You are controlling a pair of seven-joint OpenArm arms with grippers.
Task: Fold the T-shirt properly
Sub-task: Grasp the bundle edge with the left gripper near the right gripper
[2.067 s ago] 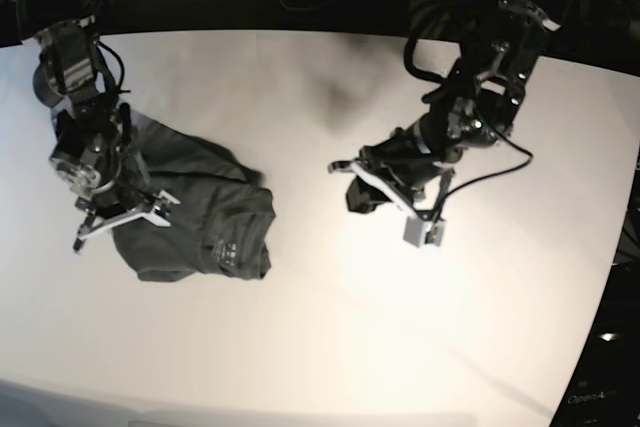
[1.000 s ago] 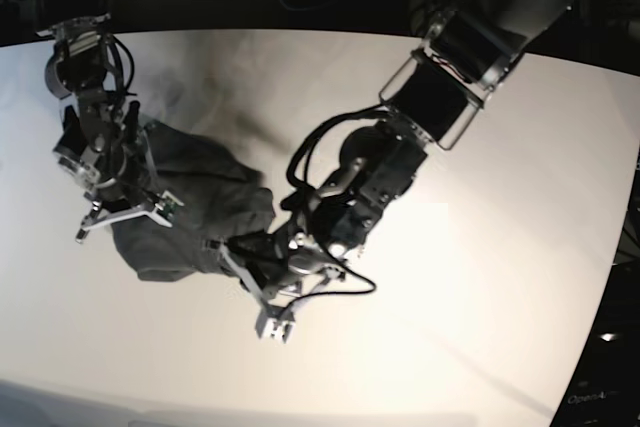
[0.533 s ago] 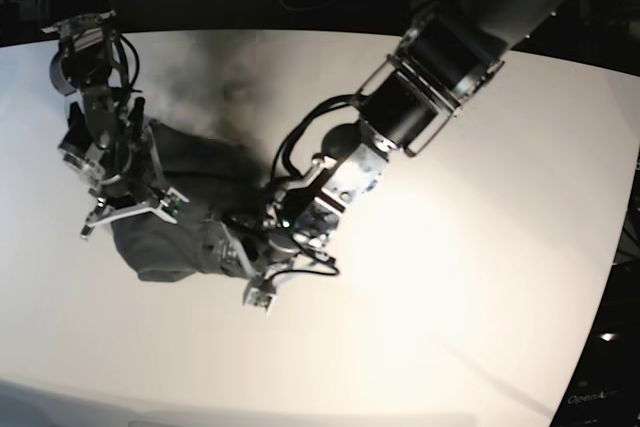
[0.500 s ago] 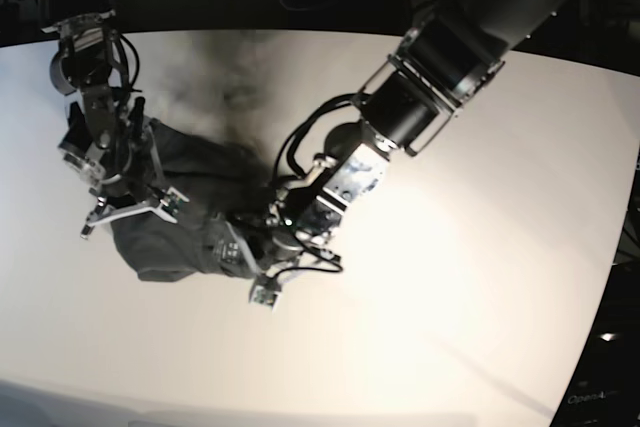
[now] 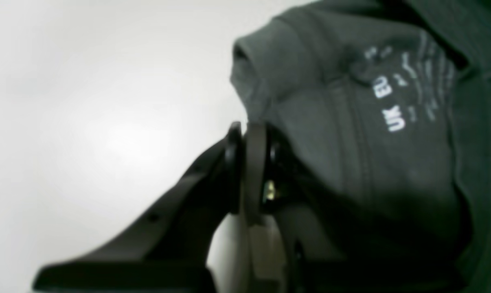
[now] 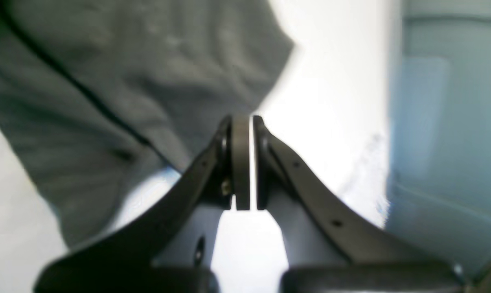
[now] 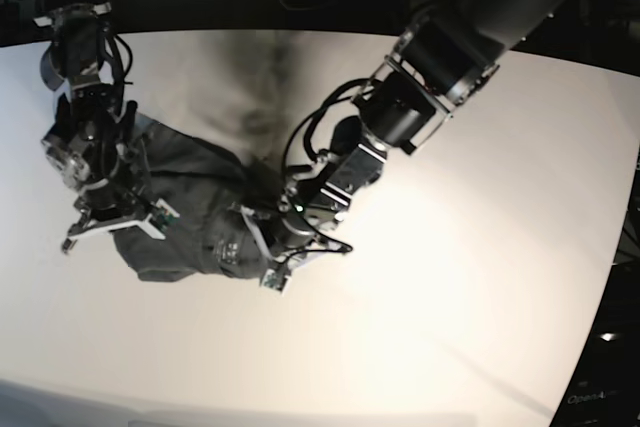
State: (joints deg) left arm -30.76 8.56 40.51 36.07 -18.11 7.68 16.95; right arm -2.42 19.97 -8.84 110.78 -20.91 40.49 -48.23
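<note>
The dark grey T-shirt (image 7: 185, 212) lies bunched in a rough heap on the white table (image 7: 450, 277), toward its left edge in the base view and well clear of the near edge. That overhead view alone shows both arms at once: the left arm (image 7: 440, 57) reaches from the far right corner diagonally across the table to the heap's right side, while the right gripper (image 7: 110, 222) hangs over the heap's left part. The left wrist view adds what the base view cannot resolve: the white printed neck label (image 5: 400, 97), reading "UK" and "EU", lies face up on a folded layer, and the left gripper (image 5: 249, 162) has its pads pressed together right at the cloth's edge; whether fabric is pinched between them cannot be told, since the picture is blurred there. The right wrist view shows the right gripper's pads (image 6: 240, 162) pressed flat against each other with nothing between, the wrinkled cloth just beyond the tips.
</note>
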